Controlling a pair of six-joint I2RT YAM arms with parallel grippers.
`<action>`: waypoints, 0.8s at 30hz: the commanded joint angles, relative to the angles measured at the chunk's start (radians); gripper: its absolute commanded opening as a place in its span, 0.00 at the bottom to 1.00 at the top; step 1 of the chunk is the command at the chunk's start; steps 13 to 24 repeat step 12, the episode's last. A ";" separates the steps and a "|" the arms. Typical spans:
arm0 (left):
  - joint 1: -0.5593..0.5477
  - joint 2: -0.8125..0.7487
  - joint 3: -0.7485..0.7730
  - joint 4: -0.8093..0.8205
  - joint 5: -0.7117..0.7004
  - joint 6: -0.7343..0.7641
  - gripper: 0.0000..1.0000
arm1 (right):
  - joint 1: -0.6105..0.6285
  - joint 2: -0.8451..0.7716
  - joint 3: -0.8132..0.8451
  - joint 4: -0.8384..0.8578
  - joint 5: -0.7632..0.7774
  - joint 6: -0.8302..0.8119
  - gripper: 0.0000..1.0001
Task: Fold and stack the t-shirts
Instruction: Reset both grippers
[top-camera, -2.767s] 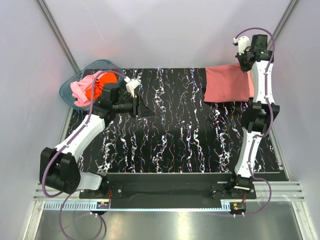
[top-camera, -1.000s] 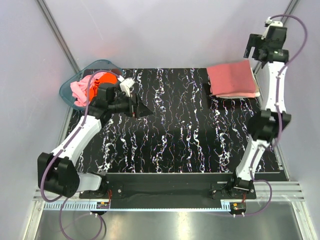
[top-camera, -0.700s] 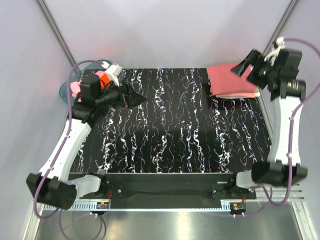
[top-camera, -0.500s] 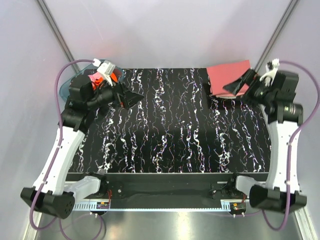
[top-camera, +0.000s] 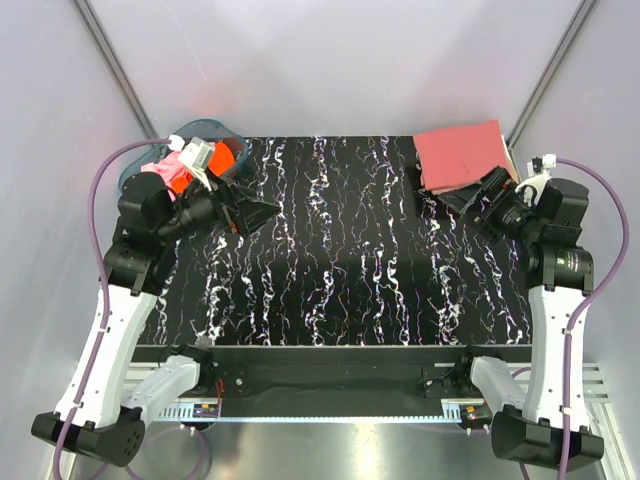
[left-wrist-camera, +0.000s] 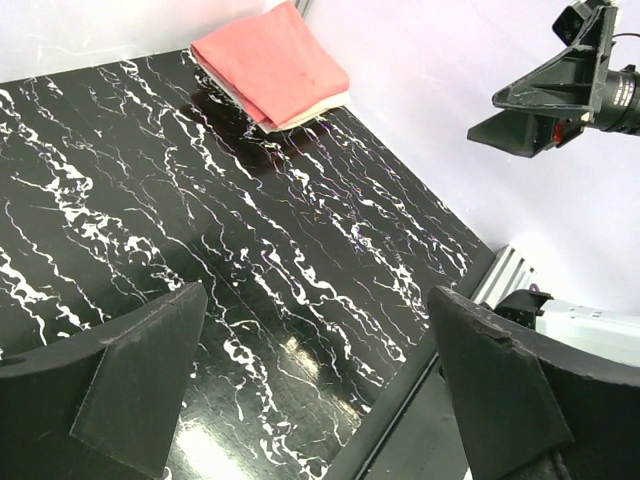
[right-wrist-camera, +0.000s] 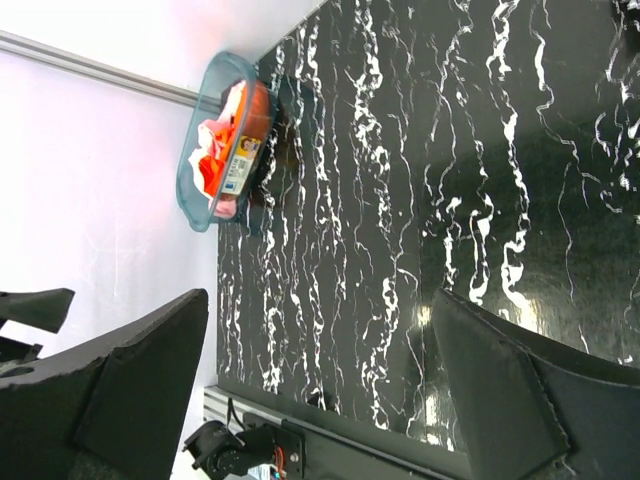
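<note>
A folded stack of t-shirts (top-camera: 462, 155) lies at the table's back right corner, a brick-red one on top and a paler one under it; the left wrist view shows the stack (left-wrist-camera: 270, 75) far off. More t-shirts, pink (top-camera: 160, 168) and orange (top-camera: 228, 158), sit crumpled in the teal tub (top-camera: 215, 128) at the back left, also visible in the right wrist view as the tub (right-wrist-camera: 225, 140). My left gripper (top-camera: 252, 212) (left-wrist-camera: 318, 292) hangs open and empty beside the tub, above the table. Just in front of the stack, my right gripper (top-camera: 483, 200) (right-wrist-camera: 322, 295) is raised, open and empty.
The black white-veined tabletop (top-camera: 350, 260) runs between both arms. Pale walls stand close on the left, right and back, with slanted metal posts (top-camera: 120, 75) at the back corners. A dark rail (top-camera: 340, 362) with the arm bases borders the near edge.
The right arm has pulled back from behind the stack and swung toward the near side. The left arm has lifted and drawn back toward the left. Both grippers opened fully.
</note>
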 joint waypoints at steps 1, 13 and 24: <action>0.004 -0.018 -0.004 0.003 -0.016 -0.012 0.99 | 0.003 -0.028 0.019 0.060 -0.022 0.002 0.99; 0.004 -0.024 0.007 -0.009 -0.037 0.001 0.99 | 0.003 -0.044 0.030 0.060 -0.029 0.014 1.00; 0.004 -0.024 0.007 -0.009 -0.037 0.001 0.99 | 0.003 -0.044 0.030 0.060 -0.029 0.014 1.00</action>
